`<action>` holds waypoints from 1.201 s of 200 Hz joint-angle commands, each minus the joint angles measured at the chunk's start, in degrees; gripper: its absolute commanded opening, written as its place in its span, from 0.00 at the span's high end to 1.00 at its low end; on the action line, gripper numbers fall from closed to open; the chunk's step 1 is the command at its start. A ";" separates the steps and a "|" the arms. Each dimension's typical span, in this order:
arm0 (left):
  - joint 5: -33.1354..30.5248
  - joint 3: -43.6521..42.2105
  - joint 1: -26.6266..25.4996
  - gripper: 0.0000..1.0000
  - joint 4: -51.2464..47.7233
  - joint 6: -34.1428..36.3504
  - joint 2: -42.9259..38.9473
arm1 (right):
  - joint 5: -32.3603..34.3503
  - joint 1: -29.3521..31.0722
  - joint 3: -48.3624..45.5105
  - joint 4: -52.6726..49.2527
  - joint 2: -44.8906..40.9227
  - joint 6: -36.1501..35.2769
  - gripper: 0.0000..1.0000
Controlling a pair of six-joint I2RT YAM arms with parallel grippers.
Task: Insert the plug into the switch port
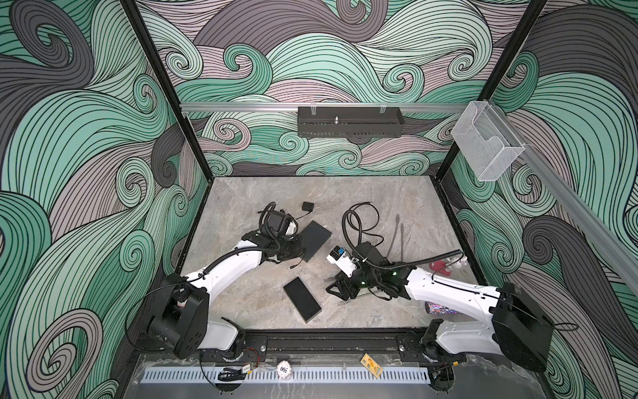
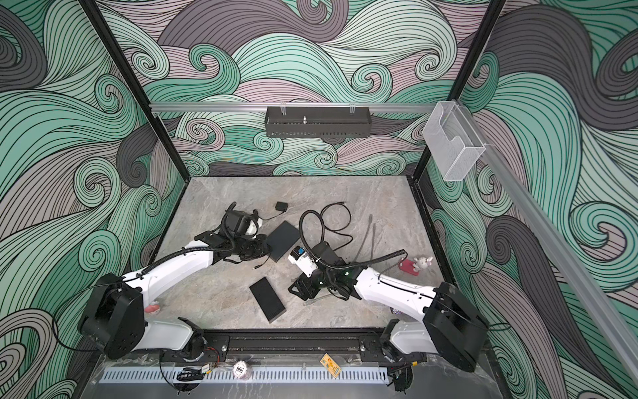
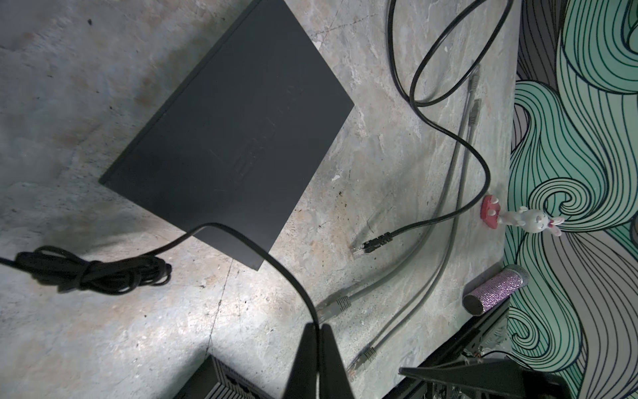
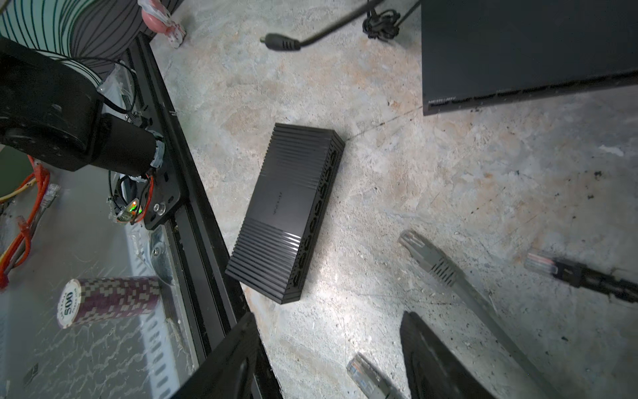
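Observation:
The switch point(image 4: 293, 214) is a small black ribbed box with a row of ports along one long side, lying near the table's front in both top views point(image 1: 302, 300) point(image 2: 267, 298). My right gripper point(image 4: 329, 316) hovers just right of it point(image 1: 340, 288), jaws apart. A grey cable's clear plug point(image 4: 364, 373) lies on the table between the fingers, nearer one of them. A second grey plug point(image 4: 419, 252) and a black cable's plug point(image 4: 542, 264) lie just beyond. My left gripper point(image 3: 317, 324) is shut on a thin black power cord point(image 3: 269, 255), over the table's middle point(image 1: 300, 252).
A larger flat black box point(image 1: 316, 238) lies beside the left gripper. The cord's barrel plug point(image 1: 292, 267) sticks out in the air from the left gripper, and its adapter point(image 1: 307, 206) sits further back. A bunny figurine point(image 1: 455, 264), a glittery cylinder point(image 3: 493, 293) and black cable loops point(image 1: 362, 221) occupy the right side.

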 commanded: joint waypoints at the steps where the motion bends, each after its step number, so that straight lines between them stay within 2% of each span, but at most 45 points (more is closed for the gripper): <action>1: -0.52 0.30 -0.66 1.00 0.18 -3.09 -2.56 | -0.90 0.39 3.32 5.21 2.19 1.61 0.33; 17: -2.05 0.25 -0.63 1.00 -0.32 -4.39 -3.65 | -1.73 0.37 5.48 8.00 5.07 6.96 0.33; 39: -2.68 -0.59 -0.62 1.00 0.36 -6.68 -4.80 | -1.89 -0.07 5.43 17.12 8.72 20.50 0.33; 51: -2.60 -0.99 -0.66 1.00 0.99 -7.76 -5.18 | -1.98 -0.05 4.07 24.10 10.46 26.87 0.36; 69: -1.92 -0.99 -0.66 1.00 1.61 -8.79 -5.09 | -2.98 -0.05 2.82 31.76 12.59 32.40 0.42; 112: -1.27 -1.26 -0.62 1.00 2.51 -9.22 -5.57 | -5.25 -0.22 4.10 35.45 15.68 35.31 0.45; 200: 0.05 -2.44 -0.64 1.00 4.17 -10.19 -6.28 | -8.44 -1.05 5.60 44.71 22.31 42.49 0.62; 240: 0.31 -3.60 -0.66 1.00 4.92 -10.56 -7.50 | -9.39 -1.24 6.53 48.40 25.21 44.76 0.64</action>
